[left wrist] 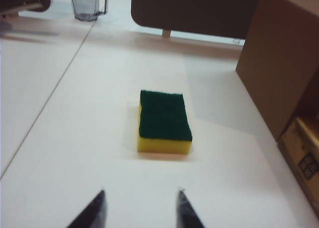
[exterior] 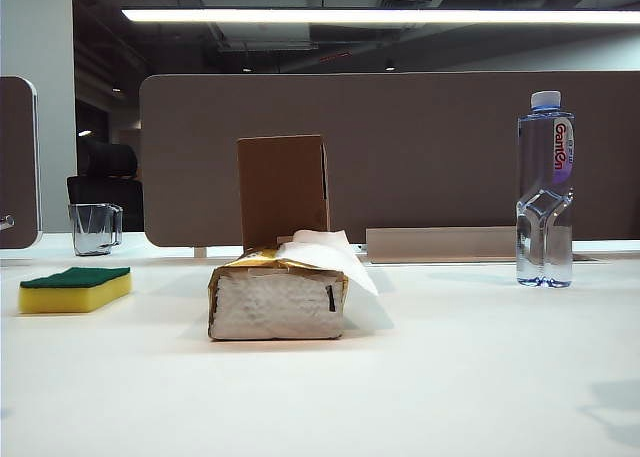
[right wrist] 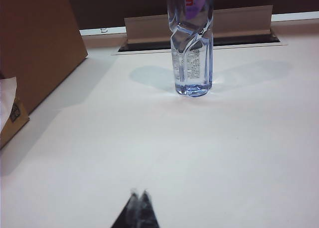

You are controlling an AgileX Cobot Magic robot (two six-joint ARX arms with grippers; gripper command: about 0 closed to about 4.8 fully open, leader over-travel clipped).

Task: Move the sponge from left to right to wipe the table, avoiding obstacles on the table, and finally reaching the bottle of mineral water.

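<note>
Spread apart, the left gripper (left wrist: 139,210) hangs short of the sponge (left wrist: 164,122), which lies flat at the table's (exterior: 450,377) nine o'clock, probably lined up for a grab. Right gripper (right wrist: 138,208) jaws are pressed together, facing the bottle (right wrist: 192,43) at three o'clock; tissues (exterior: 280,297) and box (exterior: 283,192) block the middle.

Tissue pack (exterior: 278,299) and cardboard box (exterior: 283,190) block mid-table (exterior: 450,377); front strip lies free.
</note>
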